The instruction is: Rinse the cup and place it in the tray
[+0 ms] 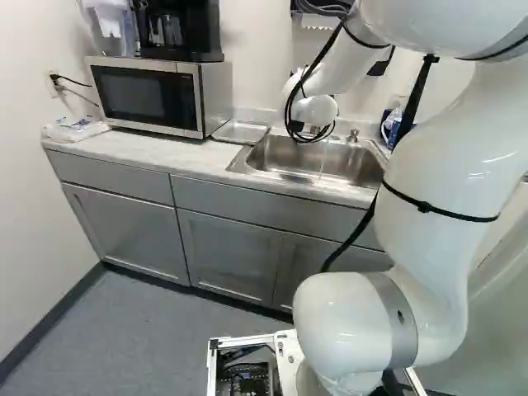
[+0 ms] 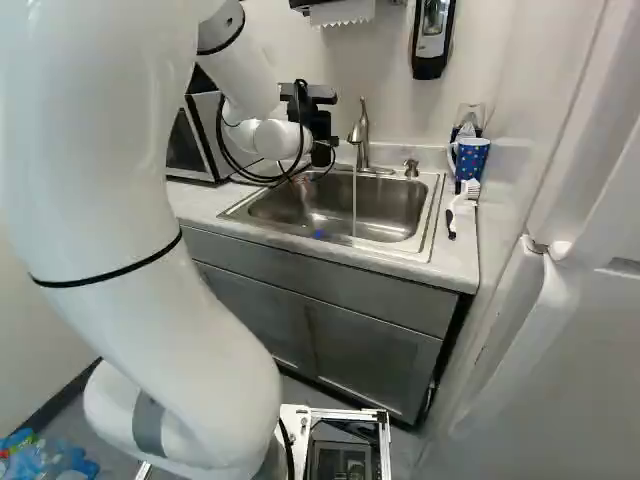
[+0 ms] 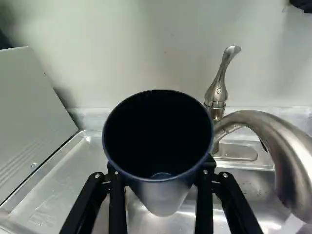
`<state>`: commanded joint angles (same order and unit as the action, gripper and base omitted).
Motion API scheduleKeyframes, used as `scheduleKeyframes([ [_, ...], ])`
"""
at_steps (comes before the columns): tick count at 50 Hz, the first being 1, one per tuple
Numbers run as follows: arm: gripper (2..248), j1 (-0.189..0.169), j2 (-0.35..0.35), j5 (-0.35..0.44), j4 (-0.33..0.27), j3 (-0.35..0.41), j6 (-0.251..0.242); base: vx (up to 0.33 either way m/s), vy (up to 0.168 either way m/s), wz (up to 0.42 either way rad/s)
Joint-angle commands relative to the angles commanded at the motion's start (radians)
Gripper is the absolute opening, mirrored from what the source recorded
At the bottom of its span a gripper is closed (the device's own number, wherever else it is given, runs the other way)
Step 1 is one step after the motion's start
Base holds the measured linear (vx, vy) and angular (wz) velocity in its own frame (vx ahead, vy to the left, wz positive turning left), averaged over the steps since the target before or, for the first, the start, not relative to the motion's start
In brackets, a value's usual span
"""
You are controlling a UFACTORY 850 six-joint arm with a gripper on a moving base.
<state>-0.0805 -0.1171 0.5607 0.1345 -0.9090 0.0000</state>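
Beside the faucet, the cup is being gripped by the end effector.
Water is running from the faucet into the sink; left of the faucet, the tray is lying on the counter.

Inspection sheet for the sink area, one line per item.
Surface: pale counter with inset metal sink; water running from faucet.
Job's things: dark cup held beside the faucet, away from the stream; metal tray between microwave and sink.
Clutter: blue mug and brush beside sink; plastic bag beside microwave.
Gripper: closed on cup.
Cables: black cables looped loosely at the arm's wrist; snagging: nothing seen.
Surroundings: dispenser on wall; coffee maker atop microwave.
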Motion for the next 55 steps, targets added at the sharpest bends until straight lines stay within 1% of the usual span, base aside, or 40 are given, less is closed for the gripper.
scheduleKeyframes([
  [20,124,0.0,-0.002,-0.028,0.0,0.001,0.0,0.0,0.0,0.0],
  [47,124,0.0,-0.042,-0.028,0.0,0.015,0.0,0.0,0.0,0.0],
  [55,124,-0.001,-0.04,-0.028,0.0,0.033,0.0,0.0,0.0,0.0],
])
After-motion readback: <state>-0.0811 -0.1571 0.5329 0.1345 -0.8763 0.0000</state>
